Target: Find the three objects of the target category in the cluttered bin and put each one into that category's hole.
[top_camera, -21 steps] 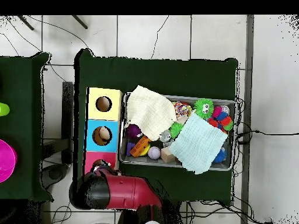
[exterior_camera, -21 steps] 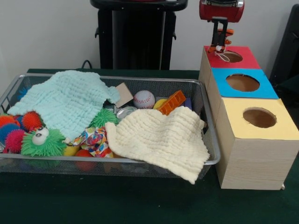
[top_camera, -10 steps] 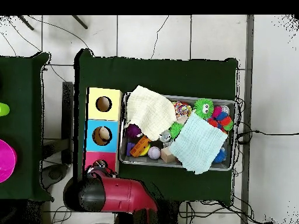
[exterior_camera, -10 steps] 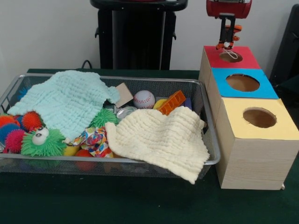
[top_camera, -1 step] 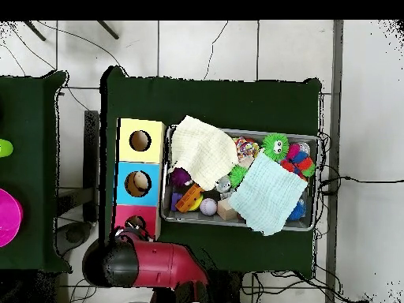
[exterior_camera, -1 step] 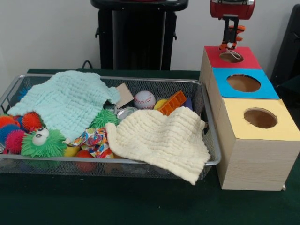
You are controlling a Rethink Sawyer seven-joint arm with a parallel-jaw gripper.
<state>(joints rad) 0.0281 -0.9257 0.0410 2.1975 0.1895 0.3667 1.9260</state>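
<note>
Nearest, the wire bin (exterior_camera, -1 step: pixel 213 161) holds its clutter under two cloths, while farther back the end effector (exterior_camera, -1 step: pixel 229 45), clenched on a small orange toy (exterior_camera, -1 step: pixel 233 33), should centre over the red hole (exterior_camera, -1 step: pixel 231 57) before letting go.

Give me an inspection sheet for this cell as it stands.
Surface: dark green table cover, wire bin beside a three-hole box.
Job's things: red hole, blue hole, yellow hole; something pale lies inside the blue one in the overhead view.
Clutter: mint cloth, cream cloth draped over the rim, baseball, orange brick, spiky balls.
Hand: hand above the red hole, a small orange thing with a white loop at its tip; grip unclear.
Cables: loose leads on the floor.
Surroundings: tiled floor, black stand.
</note>
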